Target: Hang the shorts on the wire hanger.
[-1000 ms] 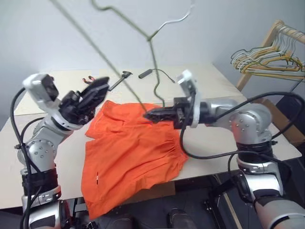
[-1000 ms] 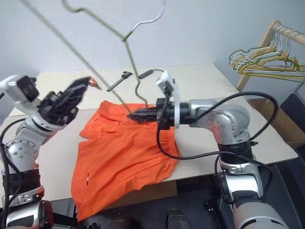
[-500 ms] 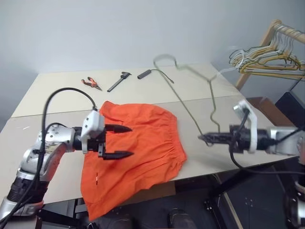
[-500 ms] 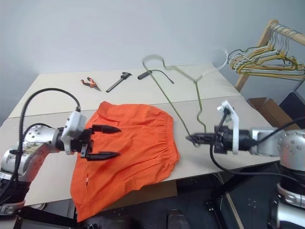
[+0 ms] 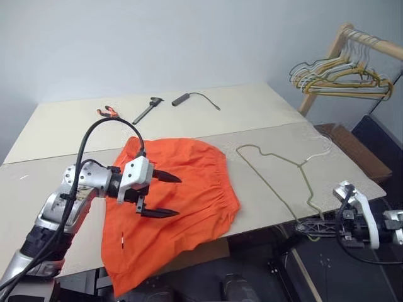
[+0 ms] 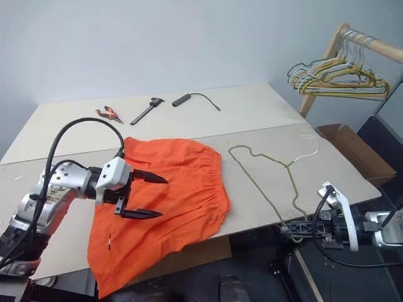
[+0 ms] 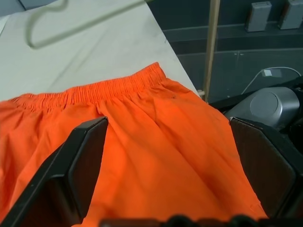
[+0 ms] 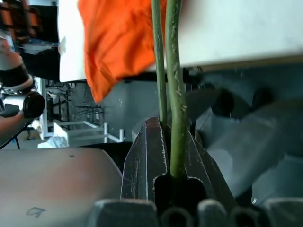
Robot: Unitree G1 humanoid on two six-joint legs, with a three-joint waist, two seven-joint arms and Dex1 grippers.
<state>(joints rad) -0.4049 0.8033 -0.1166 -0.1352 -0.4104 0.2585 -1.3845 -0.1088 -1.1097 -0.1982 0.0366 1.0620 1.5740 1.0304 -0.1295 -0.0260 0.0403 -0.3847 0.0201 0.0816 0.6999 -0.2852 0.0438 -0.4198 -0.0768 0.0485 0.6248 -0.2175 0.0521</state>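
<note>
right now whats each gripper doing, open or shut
Left gripper: open, above the shorts.
Right gripper: shut on the wire hanger.

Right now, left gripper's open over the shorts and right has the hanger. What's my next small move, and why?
Probably lower the left gripper and pinch the shorts near the waistband. Its fingers hover open just above the fabric, while the right gripper is shut on the wire hanger at the table's edge.

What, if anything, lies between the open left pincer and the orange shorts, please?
Nothing visible does: the left pincer hangs open directly over the shorts, with only air between its fingers and the fabric.
</note>
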